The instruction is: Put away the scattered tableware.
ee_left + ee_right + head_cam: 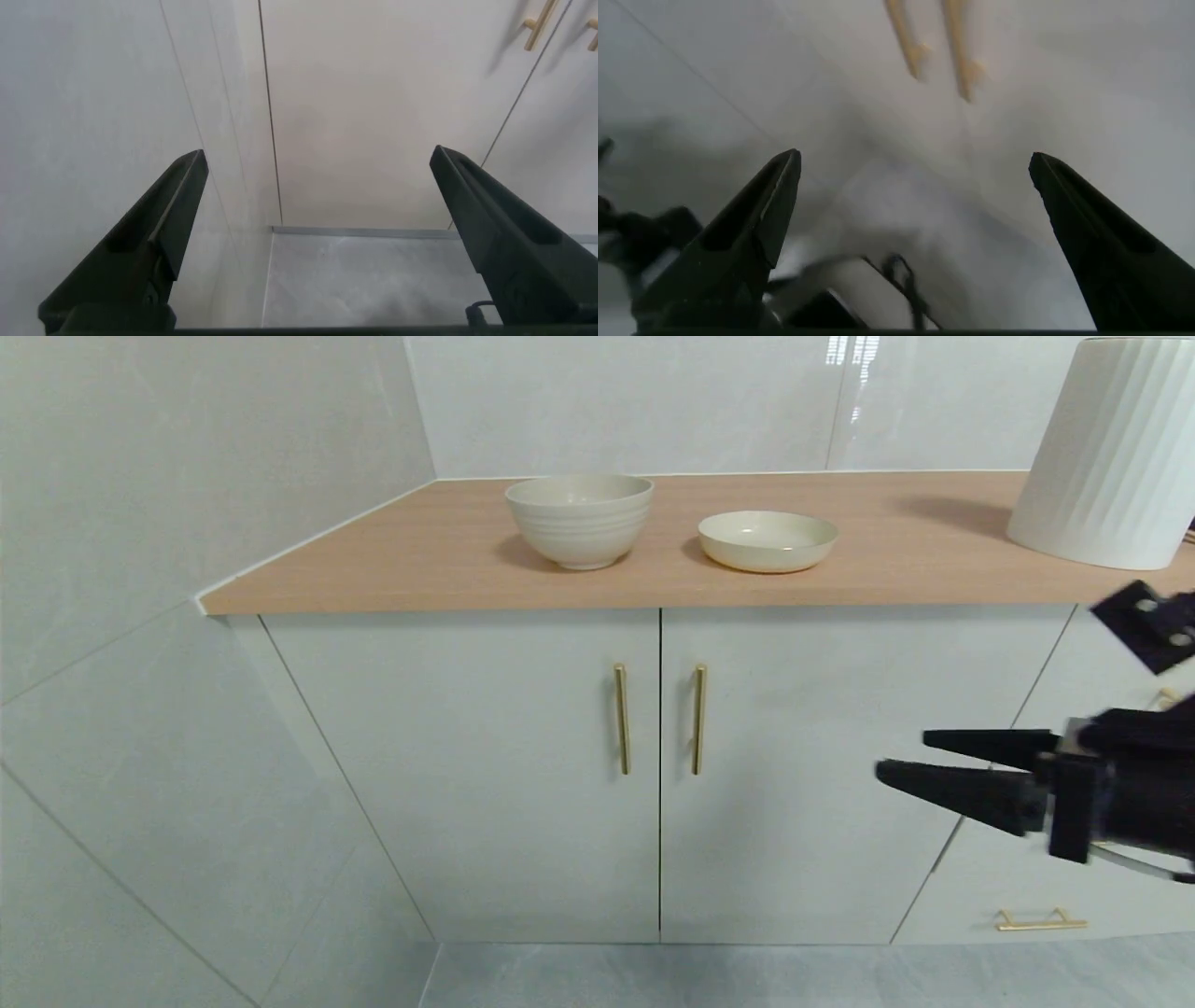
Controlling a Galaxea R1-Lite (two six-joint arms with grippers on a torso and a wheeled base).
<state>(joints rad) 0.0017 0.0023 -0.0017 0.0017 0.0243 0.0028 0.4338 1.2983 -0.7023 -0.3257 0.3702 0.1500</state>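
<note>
Wood-toned counter [448, 555] runs along a pale tiled wall, over white cabinets and a grey floor [747, 975]. Two pieces of tableware stand on it. The bowl [580, 519], cream and ribbed, sits upright at about 12 o'clock in the head view. The dish [767, 540], shallow and cream, lies at the bowl's 3 o'clock, near it but not touching. Both stand toward the front half of the counter. A white ribbed cylinder [1111, 457] stands at 2 o'clock, well apart from the dish.

Below the counter, two doors meet at a seam, each with an upright gold handle: the left handle [622, 719] and the right handle [697, 719], just beside each other at about 6 o'clock of the bowl. A drawer pull [1041, 922] lies level at 5 o'clock.

The right gripper [901, 754] hangs at 4 o'clock in front of the right door, below counter height, pointing toward 9 o'clock, well apart from the dish. Its fingers are spread and hold nothing; its wrist view [915, 159] shows them wide apart with the two handles blurred beyond.

The left gripper [316, 159] is likewise released, grasping nothing, facing the cabinet's lower corner where door, wall and floor meet.
</note>
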